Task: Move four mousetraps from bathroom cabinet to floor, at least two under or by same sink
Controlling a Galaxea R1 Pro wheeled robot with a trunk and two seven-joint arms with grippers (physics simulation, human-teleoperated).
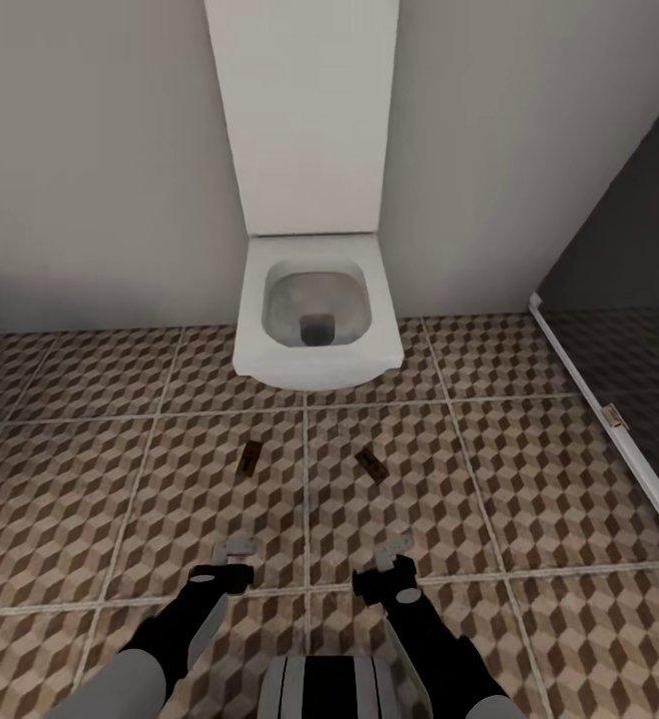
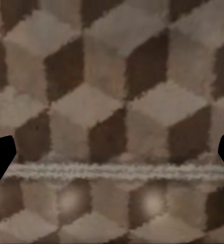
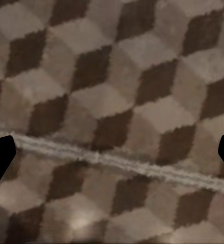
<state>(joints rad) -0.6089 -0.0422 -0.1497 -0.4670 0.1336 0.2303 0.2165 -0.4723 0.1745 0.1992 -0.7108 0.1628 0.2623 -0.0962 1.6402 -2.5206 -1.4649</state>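
Two mousetraps lie flat on the cube-patterned bathroom floor (image 1: pixel 529 469) in front of the toilet: one small brown board (image 1: pixel 250 457) to the left, the other (image 1: pixel 370 463) to the right. My left gripper (image 1: pixel 238 547) hangs open just short of the left trap, with nothing between its fingers. My right gripper (image 1: pixel 394 550) is open too, just short of the right trap. Both wrist views look straight down at tiles and a grout line, the dark fingertips spread wide: left gripper (image 2: pixel 112 157), right gripper (image 3: pixel 112 157). The cabinet and the sink are out of view.
A white square toilet (image 1: pixel 317 320) with its tall white panel (image 1: pixel 305 110) stands against the pale wall straight ahead. A dark glass partition (image 1: pixel 629 290) with a white bottom rail (image 1: pixel 609 424) runs along the right side. Tiled floor stretches away to the left.
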